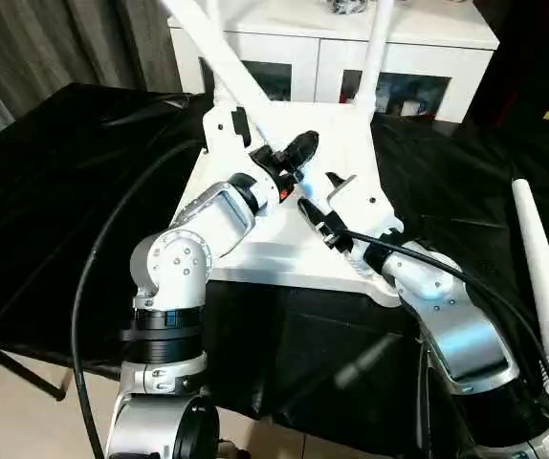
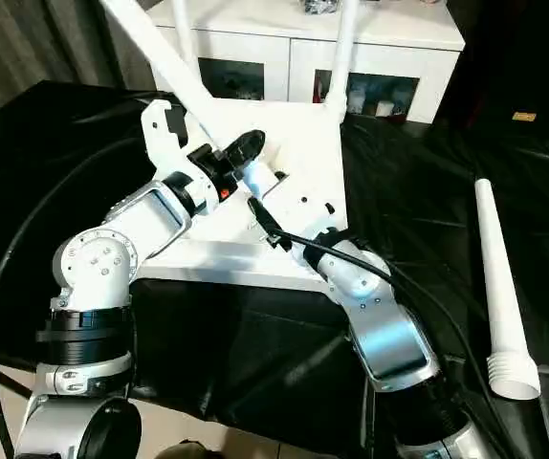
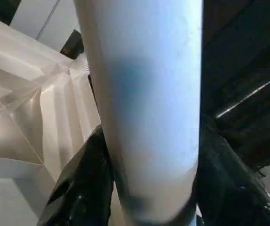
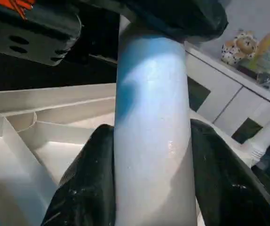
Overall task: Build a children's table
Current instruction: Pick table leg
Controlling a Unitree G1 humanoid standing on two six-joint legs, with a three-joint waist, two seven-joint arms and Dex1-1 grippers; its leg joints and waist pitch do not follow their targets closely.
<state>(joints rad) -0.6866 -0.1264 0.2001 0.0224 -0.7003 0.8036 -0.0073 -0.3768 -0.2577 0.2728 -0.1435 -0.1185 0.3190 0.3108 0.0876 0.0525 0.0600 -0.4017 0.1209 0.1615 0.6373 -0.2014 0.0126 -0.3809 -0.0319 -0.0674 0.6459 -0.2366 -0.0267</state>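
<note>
Nearest: two silver forearms reaching forward over a worktop [image 1: 54, 210] draped in glossy black sheeting.

Right end effector [image 4: 151, 155]: black fingers [image 4: 85, 183] set on either side of a white tube leg [image 4: 151, 132], pressed against its smooth, glossy, round surface. Same leg gripped further along by the left end effector [image 3: 149, 183]: fingers [image 3: 81, 188] flanking the tube, clamped against both sides.

Held leg [image 1: 315, 194]: short visible stretch between the two end effectors, lying at a slant above the tabletop.

Tabletop [image 1: 284, 251]: white plastic, rectangular, resting upside down on the black sheeting at the centre of the worktop. Underside open, with thin raised ribs forming angular compartments, seen in both wrist views. Rounded corners; near right corner just beside the right wrist.

Loose leg [image 2: 499, 287]: long, tapered white tube lying flat on the sheeting at the right, well apart from the tabletop; wide ridged end toward the near edge, narrow end pointing away.

Far side of tabletop: one leg [image 1: 375, 53] standing upright at the far right corner; another leg [image 1: 219, 53] standing upright in the far left corner region.

Beyond: white cabinet [image 1: 294, 48] with glass-fronted doors, grey curtain [image 1: 54, 43] at far left.
</note>
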